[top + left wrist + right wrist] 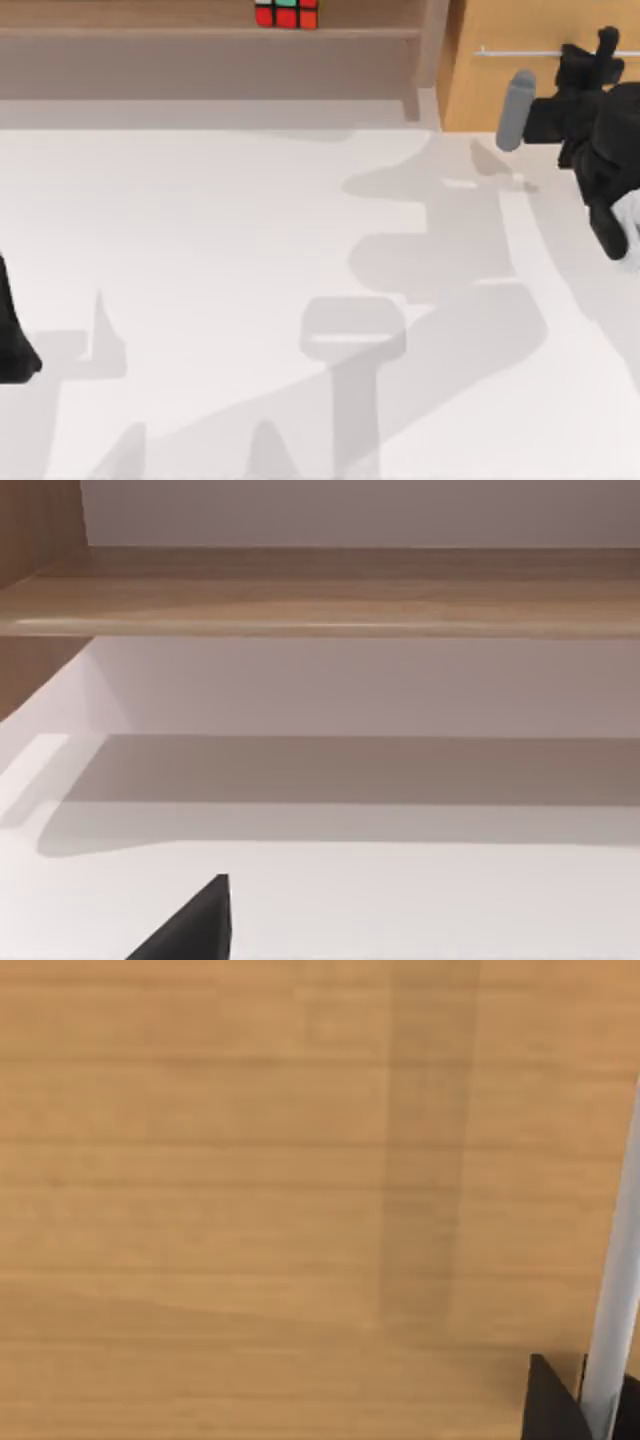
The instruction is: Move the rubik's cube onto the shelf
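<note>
Currently top: rubik's cube [286,13] sits on the shelf [200,32], far edge; right gripper [603,50] at the cabinet [540,80] by its bar handle [520,52], fingers unclear; left arm [15,340] parked at left edge | left wrist: shelf board [320,605] above white table [400,900], fingers unclear | right wrist: cabinet front [250,1210], handle [615,1310] beside.

A small puzzle cube [286,13] with black edges showed red, green and orange stickers. It rested on a long light-brown wooden shelf board [150,32] with faint grain, above a grey recess. The flat counter [200,300] was white, crossed by soft grey shadows. The drawer cabinet [540,25] was orange-brown wood with a silver metal bar handle [520,52]. Both arms were black.
</note>
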